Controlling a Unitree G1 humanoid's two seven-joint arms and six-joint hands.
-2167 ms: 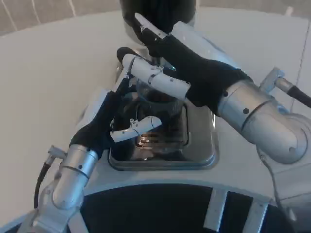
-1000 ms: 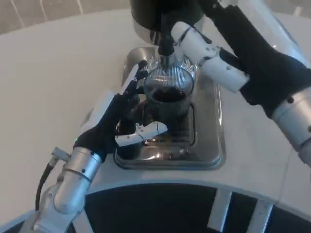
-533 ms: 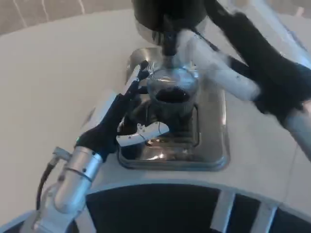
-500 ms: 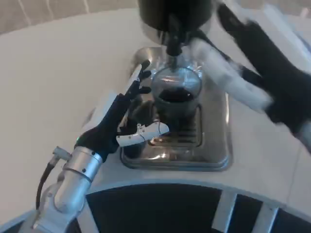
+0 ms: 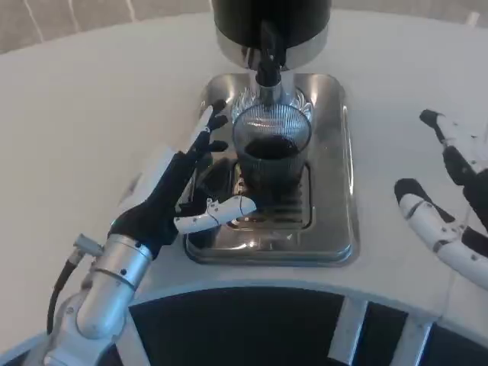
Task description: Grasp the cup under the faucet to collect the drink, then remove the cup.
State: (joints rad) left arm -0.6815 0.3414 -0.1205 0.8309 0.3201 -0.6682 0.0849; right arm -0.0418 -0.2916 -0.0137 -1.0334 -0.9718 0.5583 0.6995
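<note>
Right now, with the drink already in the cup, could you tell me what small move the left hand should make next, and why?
Probably close the left hand around the cup. The cup stands under the faucet on the drip tray with dark drink in it, and the hand's fingers lie spread beside it, not clearly gripping. The right hand is off to the side, open.

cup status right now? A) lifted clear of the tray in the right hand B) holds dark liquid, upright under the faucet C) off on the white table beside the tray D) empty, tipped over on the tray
B: the ribbed clear cup stands upright on the steel drip tray directly below the black faucet, with dark drink inside it.
</note>
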